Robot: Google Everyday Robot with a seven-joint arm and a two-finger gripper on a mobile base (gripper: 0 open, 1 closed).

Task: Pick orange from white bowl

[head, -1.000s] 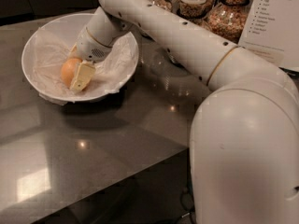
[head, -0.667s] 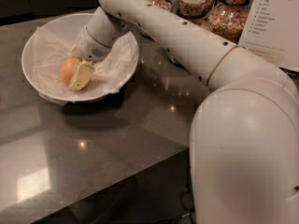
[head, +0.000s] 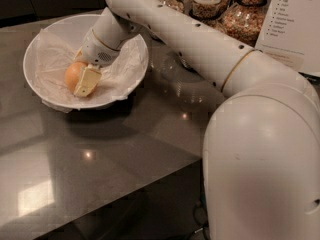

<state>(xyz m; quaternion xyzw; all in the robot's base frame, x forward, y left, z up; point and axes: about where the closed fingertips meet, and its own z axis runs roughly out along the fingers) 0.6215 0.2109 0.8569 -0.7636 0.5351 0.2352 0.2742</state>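
The orange [head: 73, 74] lies in the white bowl [head: 134, 44] on crumpled white paper, left of the bowl's middle. The bowl stands at the far left of the dark table. My gripper [head: 81, 82] reaches down into the bowl from the right and sits right against the orange's right side, low near the paper. The white arm [head: 190, 34] runs from the lower right across the table to the bowl. The right side of the orange is hidden by the gripper's finger.
Several glass jars of cereal [head: 243, 14] stand at the back right, next to a white printed sign [head: 295, 19]. The dark glossy table [head: 110, 149] has its front edge running across the lower part of the view.
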